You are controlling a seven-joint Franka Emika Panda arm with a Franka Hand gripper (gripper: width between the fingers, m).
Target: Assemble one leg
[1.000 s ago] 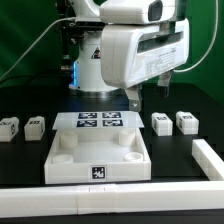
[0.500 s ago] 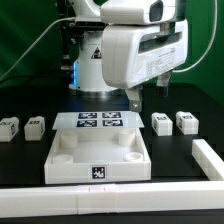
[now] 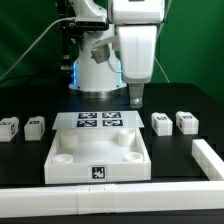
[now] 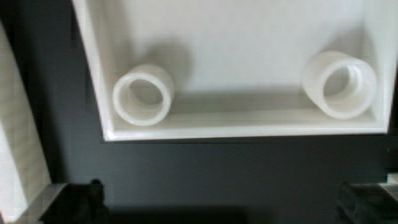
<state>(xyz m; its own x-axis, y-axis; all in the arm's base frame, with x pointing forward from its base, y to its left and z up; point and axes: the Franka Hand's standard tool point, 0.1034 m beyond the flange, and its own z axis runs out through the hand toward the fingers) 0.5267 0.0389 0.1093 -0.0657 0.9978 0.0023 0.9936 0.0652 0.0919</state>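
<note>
Four small white tagged legs lie on the black table: two at the exterior view's left (image 3: pixel 10 127) (image 3: pixel 35 125) and two at its right (image 3: pixel 162 123) (image 3: pixel 186 121). The large white tray-like piece (image 3: pixel 60 160) with round corner sockets lies in the middle; its rim (image 4: pixel 231 130) and two sockets show in the wrist view. My gripper (image 3: pixel 136 97) hangs above the table to the right of the tray, apart from every leg. In the wrist view the gripper (image 4: pixel 222 205) is open and empty, with one dark finger (image 4: pixel 80 200) at each side. A bit of one leg shows at the right edge of the wrist view.
The marker board (image 3: pixel 97 121) lies flat behind the tray. A long white rail (image 3: pixel 100 205) runs along the front and another (image 3: pixel 207 155) along the exterior view's right. The robot base (image 3: pixel 95 70) stands behind.
The hand has turned about its vertical axis, so its narrow side now faces the exterior camera. The gripper tip stays at about the same spot. No part has moved.
</note>
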